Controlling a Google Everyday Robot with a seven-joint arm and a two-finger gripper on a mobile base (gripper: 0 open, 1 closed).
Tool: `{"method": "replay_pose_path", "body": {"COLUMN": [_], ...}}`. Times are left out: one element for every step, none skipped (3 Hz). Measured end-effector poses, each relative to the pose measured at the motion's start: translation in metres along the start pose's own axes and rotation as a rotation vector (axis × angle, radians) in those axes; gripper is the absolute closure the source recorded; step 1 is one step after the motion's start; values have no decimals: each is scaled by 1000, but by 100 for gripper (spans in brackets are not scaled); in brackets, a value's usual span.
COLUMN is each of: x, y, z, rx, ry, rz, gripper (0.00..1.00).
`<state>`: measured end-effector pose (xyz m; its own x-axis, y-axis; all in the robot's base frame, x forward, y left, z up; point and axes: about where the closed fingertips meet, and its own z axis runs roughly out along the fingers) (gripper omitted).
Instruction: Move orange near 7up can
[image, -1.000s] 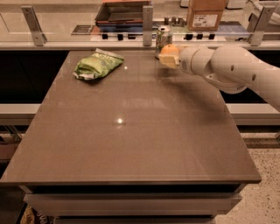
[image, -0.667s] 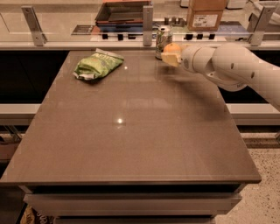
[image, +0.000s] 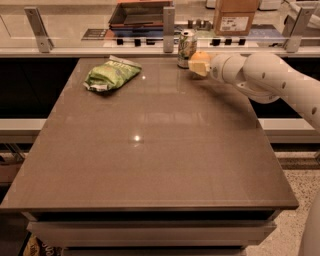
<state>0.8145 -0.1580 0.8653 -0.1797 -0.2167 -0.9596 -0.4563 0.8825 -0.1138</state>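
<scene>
A brown bench (image: 150, 150) fills the frame. A white robot arm reaches in from the upper right, its gripper (image: 198, 67) clasping the orange (image: 201, 58) just right of the 7up can (image: 187, 47), which stands at the bench's far edge. A green snack bag (image: 111, 74) lies at upper left.

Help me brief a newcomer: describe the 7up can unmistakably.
On the brown table, look at the far edge, right of centre. The 7up can stands there, just left of the gripper holding the orange. It alone is a silver-green metal cylinder; the green snack bag lies crumpled.
</scene>
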Motion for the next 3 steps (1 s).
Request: {"method": "replay_pose_path", "body": {"x": [12, 18, 18], "y": [-7, -9, -6], "z": [14, 21, 22], "rx": [0, -3, -6], "ry": [17, 29, 29], "rz": [14, 15, 15], "gripper": [100, 100, 82]}}
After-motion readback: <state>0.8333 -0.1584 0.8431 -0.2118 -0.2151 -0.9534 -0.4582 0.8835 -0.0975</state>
